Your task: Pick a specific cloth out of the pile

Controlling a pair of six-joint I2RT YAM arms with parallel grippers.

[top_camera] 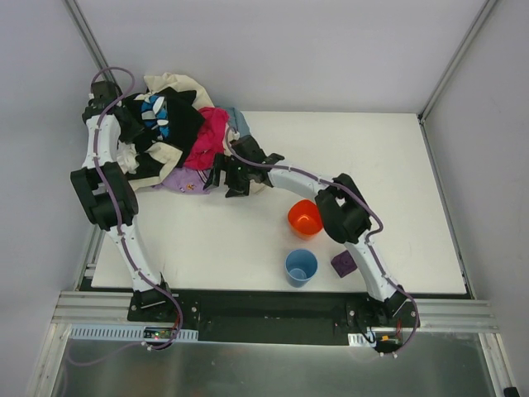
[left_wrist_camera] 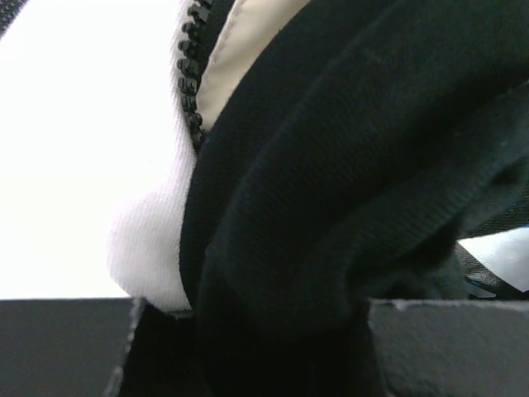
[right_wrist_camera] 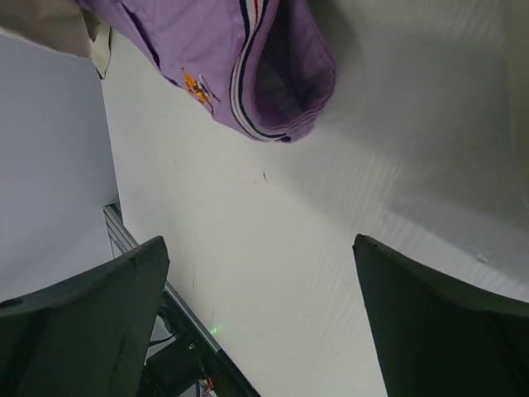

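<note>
Pressed close against the left wrist lens, a black garment is seen bulging between the fingers of the left gripper. These fingers are nearly closed, and the gap between them is filled with the fabric. A zip and white cloth are seen beside the black folds.

The white table is covered at its far left corner by the pile, a heap of black, cream, magenta and blue garments. The left gripper is buried in this heap.

The cloth, lavender in colour, is spread at the near edge of the pile, with its far part covered by other garments. A striped cuff and a small orange emblem are shown on it in the right wrist view.

The right gripper is placed just to the right of the cloth. Its fingers are spread wide with only bare table between them. The cloth lies ahead of the fingertips and is not touched by them.

An orange bowl, a blue cup and a small purple block are set near the right arm, well apart from the pile.
</note>
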